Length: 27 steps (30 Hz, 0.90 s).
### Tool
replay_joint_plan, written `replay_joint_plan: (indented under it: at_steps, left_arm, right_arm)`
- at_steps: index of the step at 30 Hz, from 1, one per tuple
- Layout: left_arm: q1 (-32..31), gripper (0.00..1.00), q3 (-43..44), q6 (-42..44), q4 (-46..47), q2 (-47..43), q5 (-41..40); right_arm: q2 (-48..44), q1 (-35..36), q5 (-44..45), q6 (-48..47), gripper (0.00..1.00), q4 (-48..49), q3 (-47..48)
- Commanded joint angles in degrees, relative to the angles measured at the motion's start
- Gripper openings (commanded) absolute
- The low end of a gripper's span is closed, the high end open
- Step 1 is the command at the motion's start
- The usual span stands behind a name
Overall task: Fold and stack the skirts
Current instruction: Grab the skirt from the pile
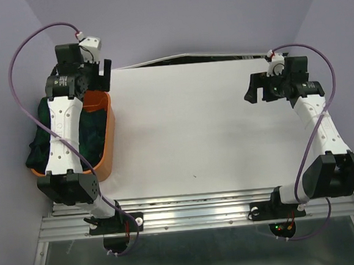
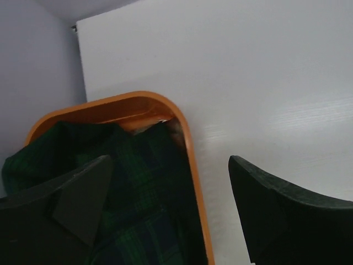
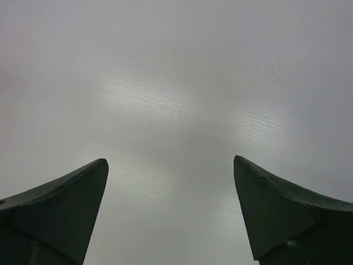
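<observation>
your left end effector (image 1: 105, 70) hangs over the far end of the orange basket (image 1: 108, 144), at the left edge of the white tabletop (image 1: 189, 125). its jaws stand wide apart with nothing between them. in the left wrist view the left finger sits above the cloth and the right finger above bare tabletop, so the end effector (image 2: 168, 163) straddles the basket's right rim (image 2: 190, 143).

the green-navy plaid skirt (image 1: 100, 127) lies bunched inside the basket, and some of it spills over the left wall. the wrist view shows its dark checks (image 2: 138, 182) filling the basket up to the far curve. you cannot make out other skirts from these views.

your right end effector (image 1: 256, 88) hovers above the far right part of the tabletop, well apart from the basket. its jaws are spread wide too, holding nothing, and its wrist view (image 3: 171, 163) shows only plain white surface.
</observation>
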Motion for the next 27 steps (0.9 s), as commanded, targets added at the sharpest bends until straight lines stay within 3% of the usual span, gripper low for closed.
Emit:
replay_joint_plan:
  at_steps: [1, 6, 14, 21, 27]
  left_arm:
    - [6.41, 0.98, -0.41, -0.15, -4.38, -1.87, -11.79]
    - [12.14, 0.98, -7.54, 3.28, -4.12, -3.71, -15.5]
    - [21.72, 0.98, -21.24, 9.25, -2.97, -7.05, -14.29]
    - [23.57, 0.98, -28.02, 19.53, -10.35, -18.46, -4.1]
    - [23.57, 0.98, -31.89, 25.52, -16.25, -24.01, -5.39]
  right_arm:
    - [1.51, -0.36, -2.39, -0.65, 1.0, -0.28, 1.82]
    - [4.58, -0.36, -3.36, 0.76, 1.0, -1.16, 3.06]
    - [8.8, -0.36, -5.47, -0.47, 1.0, -4.32, 6.83]
    - [10.21, -0.36, -5.56, -2.32, 1.0, -6.17, 7.89]
    - [10.39, -0.36, -6.0, -2.76, 1.0, -6.35, 6.75]
